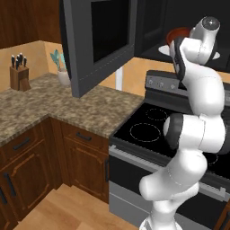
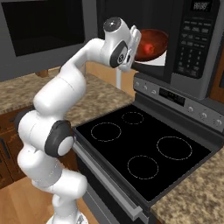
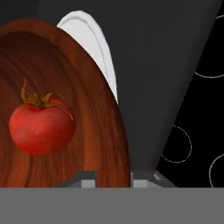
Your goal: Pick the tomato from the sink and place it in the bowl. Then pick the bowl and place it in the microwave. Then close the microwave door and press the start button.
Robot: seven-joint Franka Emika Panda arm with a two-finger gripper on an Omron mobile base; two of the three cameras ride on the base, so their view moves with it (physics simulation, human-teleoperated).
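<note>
The stove (image 2: 144,144) fills the lower half of the right base view, its black glass top marked with four ring outlines. Above it hangs the microwave (image 2: 192,48), its cavity open and its keypad panel on the right. The door (image 1: 96,42) stands swung wide to the left, over the speckled counter (image 1: 54,108).

The arm (image 2: 61,109) rises from the floor in front of the stove and reaches up to the mouth of the cavity. The bowl (image 2: 151,43) sits at that opening, just above a white turntable plate (image 3: 94,41) whose rim shows behind it in the hand view. From the left base camera only a sliver of the bowl's (image 1: 177,33) rim shows past the wrist.

The gripper (image 3: 113,178) has its two tips astride the bowl's (image 3: 96,127) near rim, one inside and one outside, pinching the wooden wall between them.

The tomato (image 3: 41,127) lies inside the bowl, on its inner wall, green stem up; it also shows as a red spot (image 2: 148,47) in the right base view.

On the far counter stand a knife block (image 1: 19,74) and a pale vase (image 1: 63,76).
</note>
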